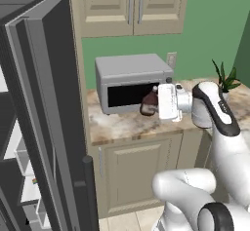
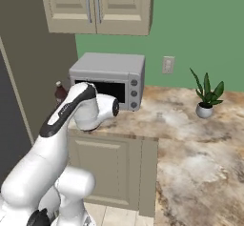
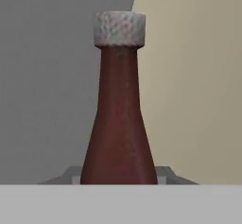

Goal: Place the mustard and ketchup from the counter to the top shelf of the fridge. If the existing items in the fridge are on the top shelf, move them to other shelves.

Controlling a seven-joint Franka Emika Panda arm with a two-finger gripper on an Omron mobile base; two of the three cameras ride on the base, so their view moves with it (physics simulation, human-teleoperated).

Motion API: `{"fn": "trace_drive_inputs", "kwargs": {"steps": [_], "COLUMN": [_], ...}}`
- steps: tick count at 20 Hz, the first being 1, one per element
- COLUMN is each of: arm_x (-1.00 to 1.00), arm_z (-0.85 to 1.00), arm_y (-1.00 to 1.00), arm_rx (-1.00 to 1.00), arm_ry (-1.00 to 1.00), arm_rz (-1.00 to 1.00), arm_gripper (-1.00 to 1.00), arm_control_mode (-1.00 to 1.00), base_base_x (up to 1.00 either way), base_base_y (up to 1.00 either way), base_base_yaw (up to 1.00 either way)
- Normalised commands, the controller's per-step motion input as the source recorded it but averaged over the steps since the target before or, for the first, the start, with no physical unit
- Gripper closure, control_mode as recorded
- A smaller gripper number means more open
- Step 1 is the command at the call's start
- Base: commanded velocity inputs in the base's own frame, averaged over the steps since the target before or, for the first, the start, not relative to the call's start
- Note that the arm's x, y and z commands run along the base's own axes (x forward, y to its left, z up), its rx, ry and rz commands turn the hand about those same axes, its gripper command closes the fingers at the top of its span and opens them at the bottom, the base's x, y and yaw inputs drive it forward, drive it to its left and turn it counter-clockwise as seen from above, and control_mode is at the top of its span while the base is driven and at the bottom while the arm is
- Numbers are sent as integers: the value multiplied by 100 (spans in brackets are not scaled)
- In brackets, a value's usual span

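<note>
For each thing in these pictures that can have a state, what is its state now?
ketchup: upright, cap on, held at its base in front of the microwave.
gripper: shut on the ketchup.
fridge: door open, door shelves showing.
microwave: door closed, standing on the counter.
upper cabinets: doors closed.
potted plant: upright on the counter.

Ketchup: small dark reddish-brown bottle with a narrow neck and pale dimpled cap, upright, raised in the air out in front of the marbled counter and the microwave. Fridge: grey door swung open at the left, white door shelves visible.
</note>
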Motion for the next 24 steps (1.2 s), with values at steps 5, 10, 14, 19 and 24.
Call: {"fn": "trace_drive_inputs", "kwargs": {"steps": [5, 10, 14, 19, 24], "arm_x": [-100, -100, -100, -97, -20], "arm_z": [82, 49, 16, 0, 0], "arm_y": [-24, -38, -31, -8, 0], "arm_rx": [-11, -9, -5, -1, 0], "arm_ry": [2, 0, 0, -4, -1], "arm_rz": [-2, -2, 0, 0, 3], "arm_gripper": [100, 100, 100, 100, 100], "arm_control_mode": [-100, -100, -100, -100, 100], "base_base_x": [0, 0, 0, 0, -80], "base_base_y": [0, 0, 0, 0, 11], "base_base_yaw": [0, 0, 0, 0, 19]}}
